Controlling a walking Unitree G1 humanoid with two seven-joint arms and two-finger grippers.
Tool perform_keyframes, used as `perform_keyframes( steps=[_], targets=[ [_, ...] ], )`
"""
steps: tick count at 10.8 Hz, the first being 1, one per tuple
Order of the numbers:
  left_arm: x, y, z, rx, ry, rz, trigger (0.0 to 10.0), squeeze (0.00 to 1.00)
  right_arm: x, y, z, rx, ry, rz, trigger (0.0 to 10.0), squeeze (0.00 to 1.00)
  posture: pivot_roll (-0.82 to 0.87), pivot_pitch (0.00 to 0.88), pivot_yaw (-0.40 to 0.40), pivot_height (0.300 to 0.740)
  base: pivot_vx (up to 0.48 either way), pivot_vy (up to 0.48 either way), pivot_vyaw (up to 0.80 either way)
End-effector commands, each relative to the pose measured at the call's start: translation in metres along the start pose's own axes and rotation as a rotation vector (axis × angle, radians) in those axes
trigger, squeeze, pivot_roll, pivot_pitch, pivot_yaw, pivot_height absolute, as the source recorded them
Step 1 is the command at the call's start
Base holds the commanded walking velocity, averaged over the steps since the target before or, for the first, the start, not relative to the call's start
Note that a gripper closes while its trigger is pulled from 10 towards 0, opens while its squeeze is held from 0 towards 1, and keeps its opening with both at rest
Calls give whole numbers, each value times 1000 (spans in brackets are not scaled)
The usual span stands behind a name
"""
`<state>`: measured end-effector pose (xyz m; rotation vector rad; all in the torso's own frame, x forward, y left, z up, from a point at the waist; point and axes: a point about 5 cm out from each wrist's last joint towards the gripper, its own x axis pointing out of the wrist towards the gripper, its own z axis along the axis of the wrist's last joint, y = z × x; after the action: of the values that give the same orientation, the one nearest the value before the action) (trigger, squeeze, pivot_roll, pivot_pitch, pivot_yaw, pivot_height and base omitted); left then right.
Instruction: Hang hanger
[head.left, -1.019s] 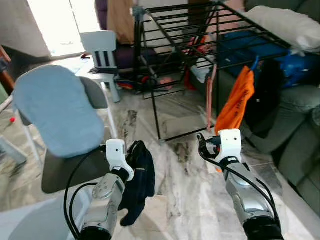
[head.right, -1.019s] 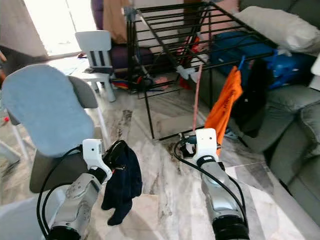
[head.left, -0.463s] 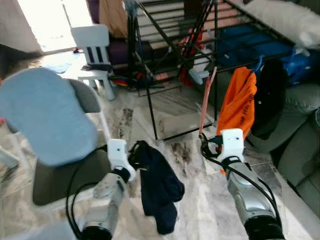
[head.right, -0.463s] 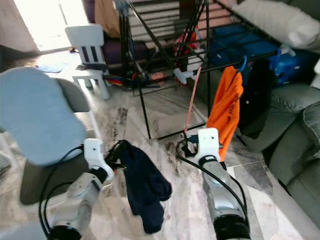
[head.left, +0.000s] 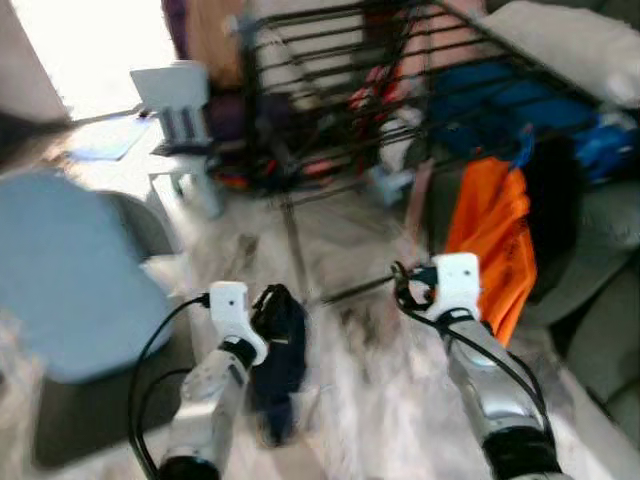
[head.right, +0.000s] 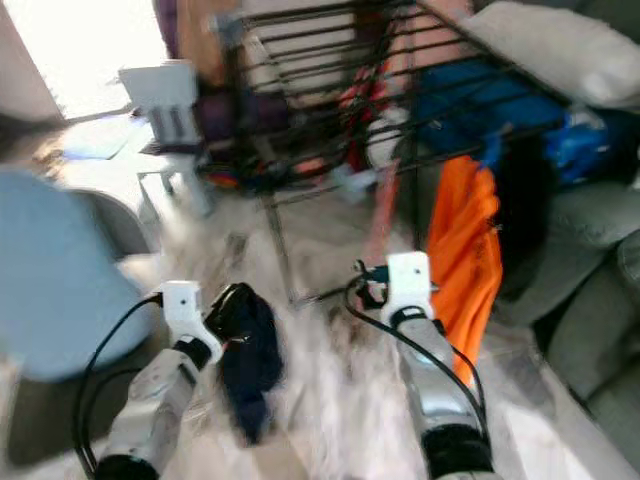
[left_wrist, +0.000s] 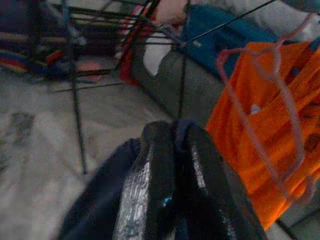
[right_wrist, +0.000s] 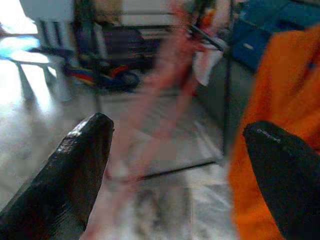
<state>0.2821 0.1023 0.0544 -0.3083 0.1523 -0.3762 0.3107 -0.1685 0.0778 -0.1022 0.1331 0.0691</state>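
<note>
Left gripper (left_wrist: 170, 165) is clamping the dark garment (head.left: 278, 350), right gripper (right_wrist: 180, 165) is gaping wide; approach the rack (head.left: 400, 70) slowly.

No text, label, brand, number or sign can be read anywhere; the head views are motion-blurred and the wrist views soft.

One drying rack (head.left: 400, 90), one pink hanger (left_wrist: 270, 110), one orange garment (head.left: 492, 235), two dark garments (head.left: 278, 350).
</note>
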Motion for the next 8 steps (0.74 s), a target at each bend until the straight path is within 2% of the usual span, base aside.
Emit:
perform_keyframes(
  steps=[1,2,6,8],
  targets=[
    [1,-1,8,13,-35,-11,10000,0,2,2,1,8,-2,-2,10000,0,-192,0,31,740,465,0,0],
    [2,-1,7,14,-30,-3,10000,0,2,2,2,9,-4,0,10000,0,-191,0,31,740,394,0,0],
    [3,-1,7,18,-24,15,10000,0,5,6,3,13,-4,14,10000,0,-188,0,27,740,0,0,0],
    [3,0,6,17,-22,17,10000,0,5,11,-3,4,36,53,10000,0,-189,0,26,740,0,0,0]
  ],
)
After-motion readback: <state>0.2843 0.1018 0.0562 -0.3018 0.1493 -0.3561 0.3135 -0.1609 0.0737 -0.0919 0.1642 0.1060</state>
